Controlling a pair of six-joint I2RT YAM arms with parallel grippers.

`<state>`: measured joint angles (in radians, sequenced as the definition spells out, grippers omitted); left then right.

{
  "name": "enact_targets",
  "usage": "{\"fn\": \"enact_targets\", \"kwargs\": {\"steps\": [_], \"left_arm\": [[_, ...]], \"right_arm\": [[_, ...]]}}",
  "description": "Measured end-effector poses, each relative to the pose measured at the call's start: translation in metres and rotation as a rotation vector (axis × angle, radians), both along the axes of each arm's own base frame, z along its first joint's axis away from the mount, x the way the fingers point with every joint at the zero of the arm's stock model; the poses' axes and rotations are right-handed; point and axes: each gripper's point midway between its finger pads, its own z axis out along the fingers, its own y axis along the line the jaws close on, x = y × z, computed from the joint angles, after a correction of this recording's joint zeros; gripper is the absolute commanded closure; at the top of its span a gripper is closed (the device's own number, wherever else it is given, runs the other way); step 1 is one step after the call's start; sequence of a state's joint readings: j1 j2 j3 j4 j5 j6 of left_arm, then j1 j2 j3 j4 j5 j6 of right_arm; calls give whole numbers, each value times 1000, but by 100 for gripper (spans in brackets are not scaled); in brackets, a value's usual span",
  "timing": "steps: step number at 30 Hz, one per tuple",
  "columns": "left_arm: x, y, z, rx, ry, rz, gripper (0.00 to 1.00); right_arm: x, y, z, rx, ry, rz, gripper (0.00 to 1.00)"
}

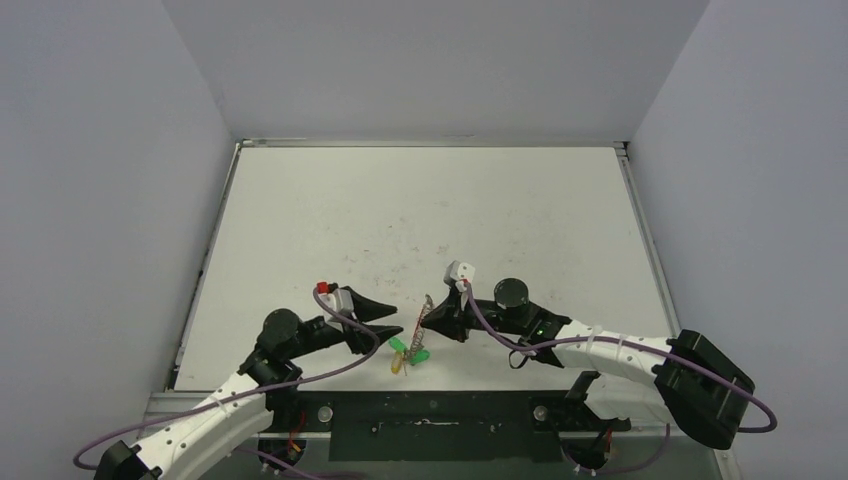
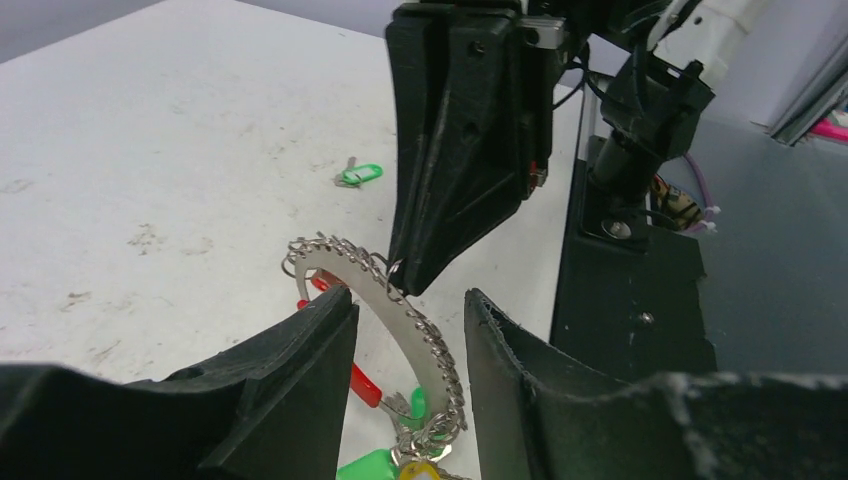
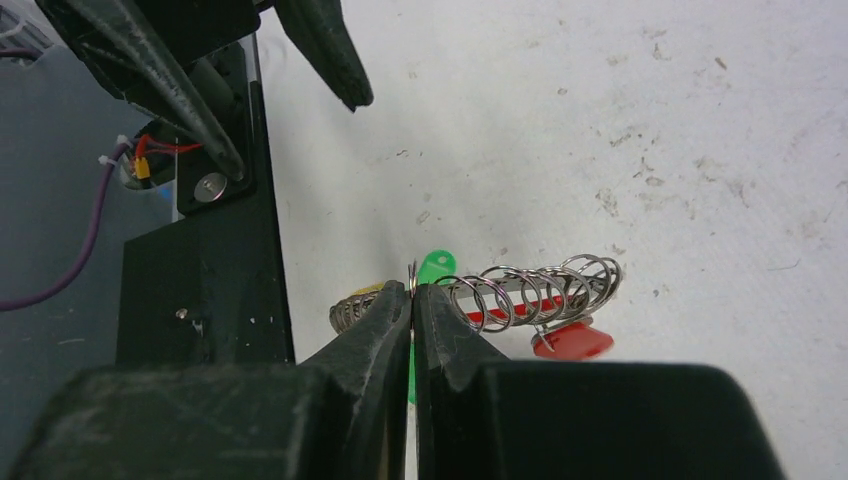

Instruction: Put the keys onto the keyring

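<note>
The keyring [image 2: 395, 310], a silvery arc strung with small wire rings, stands upright over the table near its front edge [image 1: 424, 312]. My right gripper [image 3: 412, 292] is shut on one small ring of it. Its black fingers [image 2: 450, 160] come down onto the arc in the left wrist view. My left gripper [image 2: 408, 305] is open, a finger on each side of the arc, apart from it. Green [image 1: 416, 353], yellow [image 1: 397, 363] and red [image 3: 572, 342] keys hang at the keyring's ends. Another green key [image 2: 360, 175] lies loose on the table.
The black base plate [image 1: 430, 425] runs along the near edge, just in front of the hanging keys. Purple cables [image 1: 330, 370] loop off both wrists. The white table [image 1: 420, 210] is walled by grey panels on three sides.
</note>
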<state>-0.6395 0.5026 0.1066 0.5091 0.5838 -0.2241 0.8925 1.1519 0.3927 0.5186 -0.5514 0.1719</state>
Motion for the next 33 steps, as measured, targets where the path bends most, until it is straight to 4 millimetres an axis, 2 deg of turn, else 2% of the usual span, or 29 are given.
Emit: {"fn": "enact_targets", "kwargs": {"steps": [3, 7, 13, 21, 29, 33], "left_arm": [[-9, -10, -8, 29, -14, -50, 59], [-17, -22, -21, 83, -51, -98, 61], [-11, -26, -36, 144, -91, -82, 69], [-3, -23, -30, 147, -156, -39, 70], [-5, -26, -29, 144, -172, -53, 85], [-7, -29, -30, 145, -173, -70, 88]], "right_arm": [[-3, -1, -7, 10, 35, 3, 100], [-5, 2, 1, 52, 42, 31, 100], [-10, 6, 6, 86, 51, 72, 100], [-15, 8, 11, 106, 47, 112, 100], [-18, 7, 8, 99, 26, 131, 100], [-18, 6, 7, 96, 10, 138, 100]]}}
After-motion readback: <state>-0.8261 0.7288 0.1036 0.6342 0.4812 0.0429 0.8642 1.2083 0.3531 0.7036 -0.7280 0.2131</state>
